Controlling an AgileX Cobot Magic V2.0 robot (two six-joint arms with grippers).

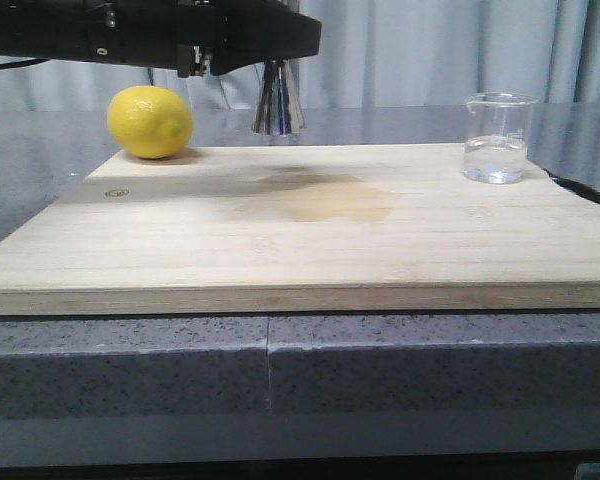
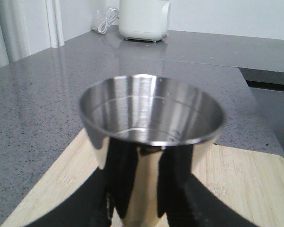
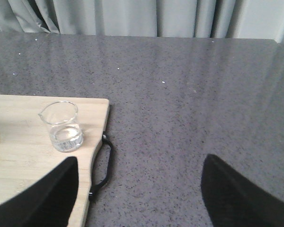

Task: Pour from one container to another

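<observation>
The left pincer (image 2: pixel 139 208) is clamped on the jigger (image 2: pixel 151 142), its black fingers (image 2: pixel 180 189) pressing the narrow waist from both sides. In the front view the jigger (image 1: pixel 278 100) hangs upright under the dark arm (image 1: pixel 150 30), clear of the board (image 1: pixel 300 230), above its far edge and just right of the lemon (image 1: pixel 150 121). From the left wrist the jigger's upper cup is open toward the camera; its shiny inside shows rings, and I cannot tell if it holds any liquid.

The right pincer (image 3: pixel 139 198) stands apart, its two dark fingers (image 3: pixel 38 198) wide of each other with nothing between them, over the grey tabletop (image 3: pixel 189 94) beside the board's (image 3: pixel 19 156) edge.

The beaker (image 1: pixel 498 137) stands upright on the board near its far right corner, well apart from the jigger, with a little clear liquid at the bottom. In the right wrist view the beaker (image 3: pixel 62 126) sits near the board's black handle (image 3: pixel 104 165). A faint darker stain (image 1: pixel 320 195) marks the board's middle. A white appliance (image 2: pixel 144 19) stands on the tabletop far behind the jigger.
</observation>
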